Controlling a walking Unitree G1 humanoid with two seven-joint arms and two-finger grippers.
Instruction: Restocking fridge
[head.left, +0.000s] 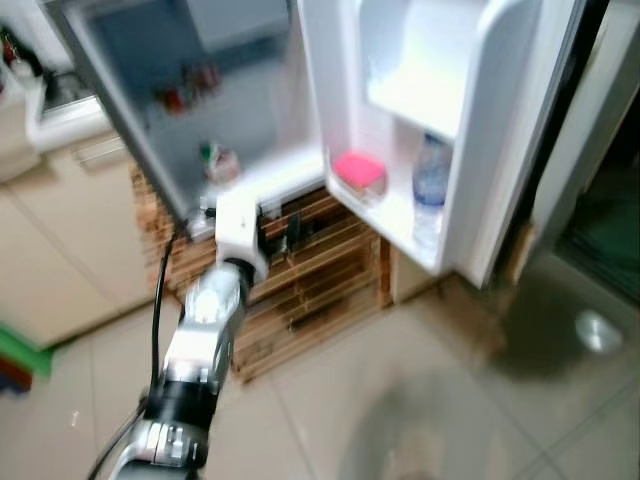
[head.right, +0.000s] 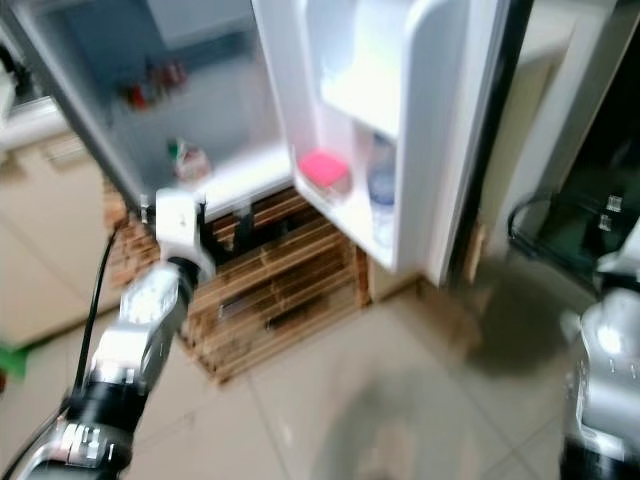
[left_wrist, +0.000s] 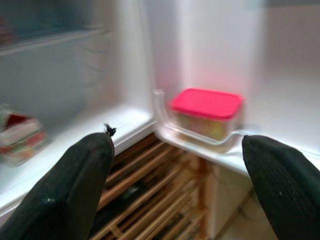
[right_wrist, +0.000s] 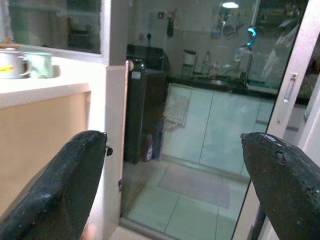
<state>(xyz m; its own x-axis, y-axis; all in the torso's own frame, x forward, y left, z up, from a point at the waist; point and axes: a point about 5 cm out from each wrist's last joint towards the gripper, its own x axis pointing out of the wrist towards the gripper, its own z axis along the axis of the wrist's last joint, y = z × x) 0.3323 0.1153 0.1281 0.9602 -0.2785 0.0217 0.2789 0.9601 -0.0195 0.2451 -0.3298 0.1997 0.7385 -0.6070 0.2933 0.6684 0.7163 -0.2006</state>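
The left hand (head.left: 280, 232) is raised before the open white fridge (head.left: 250, 120), its two black fingers (left_wrist: 75, 185) spread well apart with nothing between them, at the level of the fridge's lower edge and above the slatted wooden crate (head.left: 300, 280) that the fridge stands on. Straight ahead of it, in the lowest rack of the white fridge door (head.left: 470, 150), sits the clear plastic box with a pink-red lid (left_wrist: 207, 112), and just beside that box, toward the door's outer edge, stands a clear plastic water bottle (head.left: 430, 185) upright in the same rack. The right hand (right_wrist: 170, 190) is also spread and empty, pointing away toward a distant kitchen. By the look of it, the box is light and stiff but smooth-walled, so likely slippery; it would be best taken across its two short sides just under the lid rim (the lid itself may pop off if squeezed). The bottle, if full, would be heavier and somewhat yielding, and best gripped around its middle. A few small packages (head.left: 215, 160) rest on the shelves inside the fridge, too blurred to identify.
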